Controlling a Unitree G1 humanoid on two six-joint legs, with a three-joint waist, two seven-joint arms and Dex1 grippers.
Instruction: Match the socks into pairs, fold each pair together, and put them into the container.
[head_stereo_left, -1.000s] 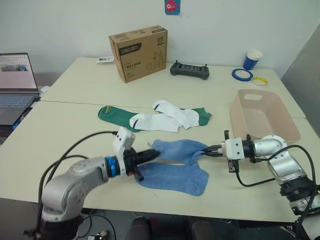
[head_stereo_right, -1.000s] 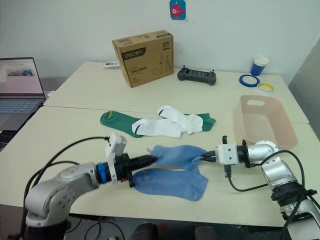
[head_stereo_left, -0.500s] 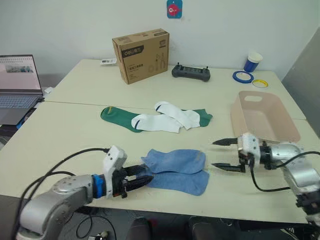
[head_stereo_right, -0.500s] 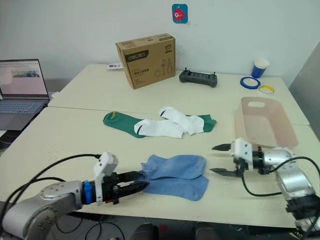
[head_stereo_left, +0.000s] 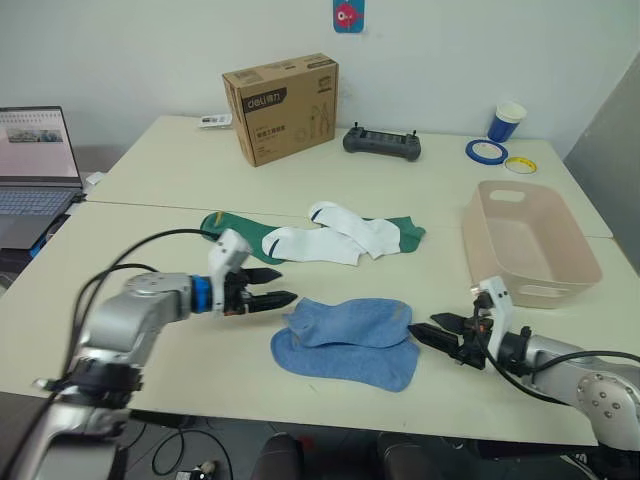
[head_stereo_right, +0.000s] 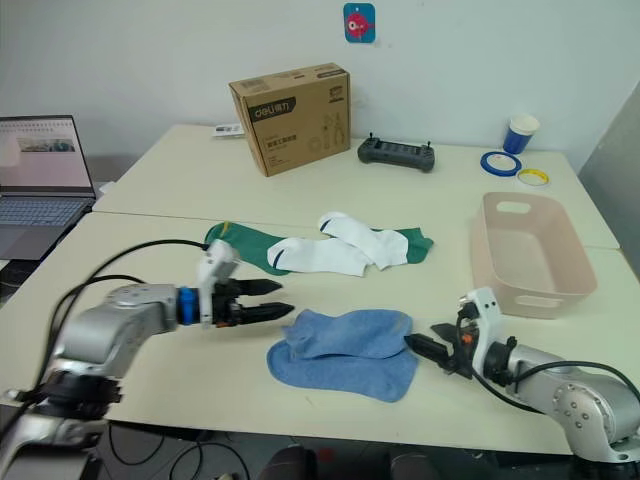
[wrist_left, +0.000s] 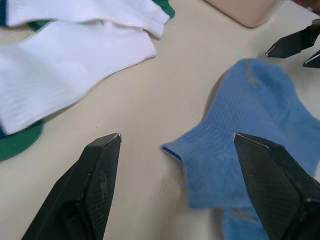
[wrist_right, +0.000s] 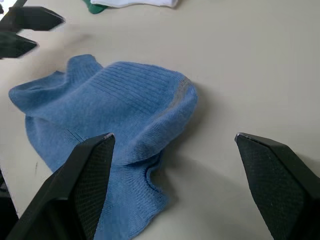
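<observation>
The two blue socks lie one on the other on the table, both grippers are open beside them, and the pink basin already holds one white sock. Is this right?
Not the last part. The pink basin holds nothing, as the left eye view shows; the white socks lie on the table. The blue socks are stacked, with the left gripper and right gripper open beside them.

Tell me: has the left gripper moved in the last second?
Yes. The left gripper, open, has let go of the blue socks and moved off toward the dark green sock, judged against the cardboard box.
</observation>
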